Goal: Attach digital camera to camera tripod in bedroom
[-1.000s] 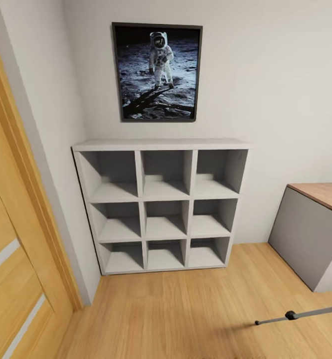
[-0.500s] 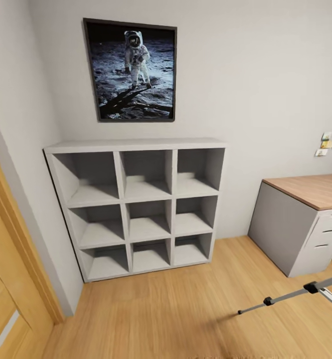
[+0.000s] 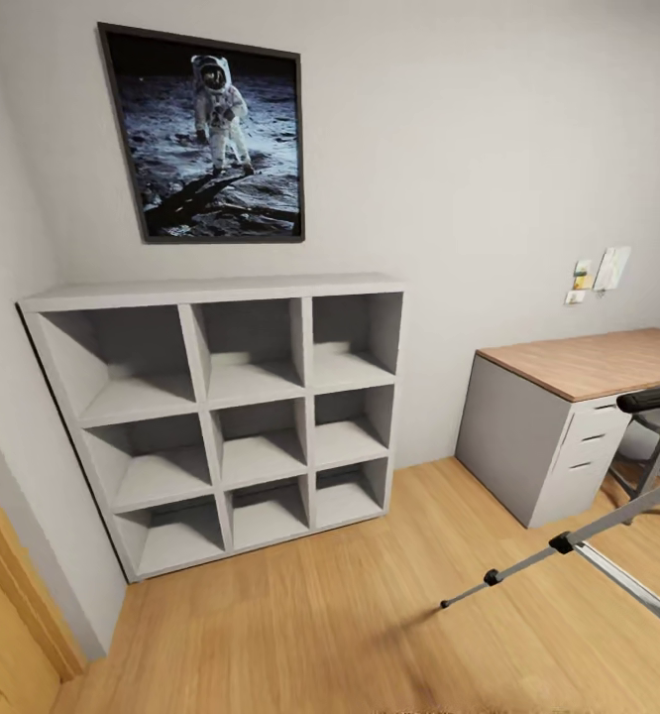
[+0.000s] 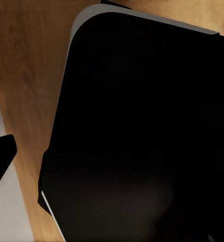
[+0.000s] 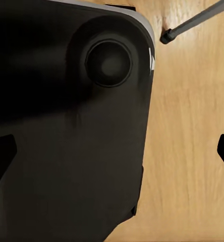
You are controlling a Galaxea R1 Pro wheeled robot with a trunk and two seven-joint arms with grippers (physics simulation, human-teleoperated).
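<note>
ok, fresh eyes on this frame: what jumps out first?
The framed astronaut poster on the pale wall, hanging above a grey nine-cube shelf whose cubbies look empty. To the right stands a wood-topped desk with drawers, and the silver legs of the camera tripod reach in from the right edge over the light wood floor.
</note>
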